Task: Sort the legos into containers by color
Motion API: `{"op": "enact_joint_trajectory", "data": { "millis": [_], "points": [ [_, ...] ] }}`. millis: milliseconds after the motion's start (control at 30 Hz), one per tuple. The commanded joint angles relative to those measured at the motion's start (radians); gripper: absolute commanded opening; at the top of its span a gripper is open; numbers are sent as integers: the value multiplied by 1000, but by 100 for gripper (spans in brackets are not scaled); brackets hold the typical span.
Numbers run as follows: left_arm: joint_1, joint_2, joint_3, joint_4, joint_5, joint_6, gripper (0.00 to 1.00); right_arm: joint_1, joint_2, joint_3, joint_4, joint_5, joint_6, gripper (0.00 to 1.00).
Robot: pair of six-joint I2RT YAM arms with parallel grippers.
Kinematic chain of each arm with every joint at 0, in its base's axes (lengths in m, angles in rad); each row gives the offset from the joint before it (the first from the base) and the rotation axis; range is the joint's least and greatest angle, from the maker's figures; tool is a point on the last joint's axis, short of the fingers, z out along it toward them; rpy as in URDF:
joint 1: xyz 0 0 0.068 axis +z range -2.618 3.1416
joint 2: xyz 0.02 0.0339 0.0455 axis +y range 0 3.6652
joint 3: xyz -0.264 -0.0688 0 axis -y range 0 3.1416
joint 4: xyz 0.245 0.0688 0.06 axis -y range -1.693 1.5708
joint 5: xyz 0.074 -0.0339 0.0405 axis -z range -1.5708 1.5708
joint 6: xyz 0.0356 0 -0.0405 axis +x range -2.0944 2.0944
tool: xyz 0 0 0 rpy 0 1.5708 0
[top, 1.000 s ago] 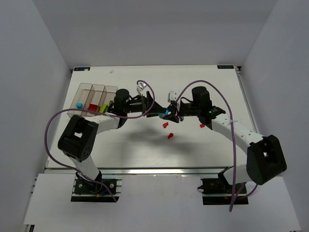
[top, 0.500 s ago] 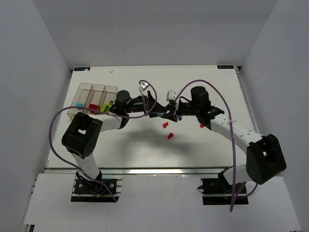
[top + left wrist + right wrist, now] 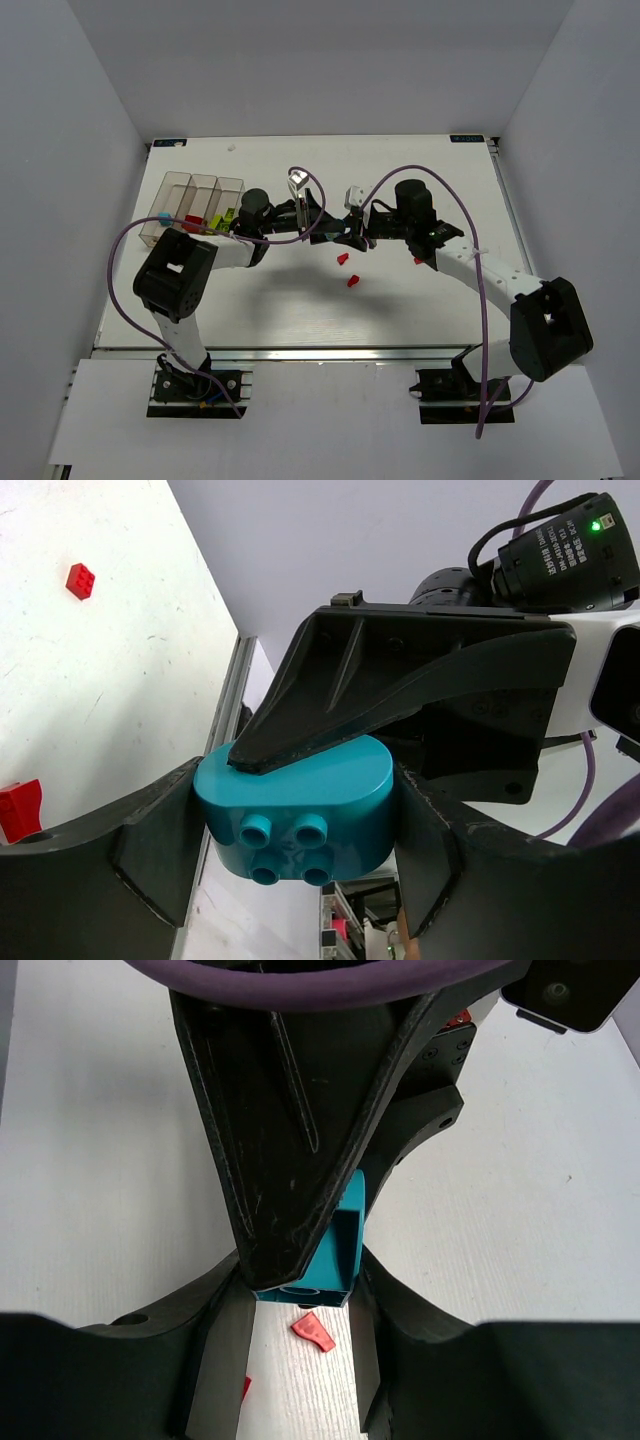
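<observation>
A cyan brick [image 3: 295,815] hangs above the table's middle, held between both grippers. In the left wrist view my left gripper [image 3: 290,830] has a finger against each of its sides. A finger of the right gripper lies across its top. In the right wrist view the cyan brick [image 3: 325,1255] sits between my right gripper's [image 3: 300,1295] fingers. In the top view the left gripper [image 3: 326,236] and right gripper [image 3: 347,238] meet tip to tip. The three joined clear containers [image 3: 178,186] stand at the far left, holding cyan, red and green bricks.
Red bits lie on the table below the grippers [image 3: 342,259] [image 3: 352,281] and by the right arm [image 3: 419,260]. One red bit [image 3: 313,1330] shows under the brick in the right wrist view. A red brick [image 3: 80,580] shows in the left wrist view.
My left gripper has closed and now has its fingers on the cyan brick. The right gripper has shifted slightly left.
</observation>
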Motion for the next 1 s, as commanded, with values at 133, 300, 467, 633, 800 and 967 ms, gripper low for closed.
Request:
{"op": "enact_joint_trajectory", "data": {
  "millis": [133, 300, 467, 633, 800, 967],
  "points": [
    [-8, -16, 30, 49, 56, -24, 20, 3, 7, -10, 43, 38, -21, 56],
    [12, -28, 49, 23, 56, -23, 14, 3, 0, -14, 42, 45, -29, 89],
    [21, -31, 63, -6, 57, -6, 12, 1, -14, -10, 34, 44, -24, 89],
    [64, -60, 156, -412, -16, 298, 5, -11, -43, 5, -20, 45, -47, 89],
    [136, -54, 483, -1108, -298, 685, 3, -51, -89, -10, -32, 90, -65, 89],
    [240, -50, 624, -1374, -573, 810, 0, -99, -106, -10, -14, 108, -35, 89]
  ]
}}
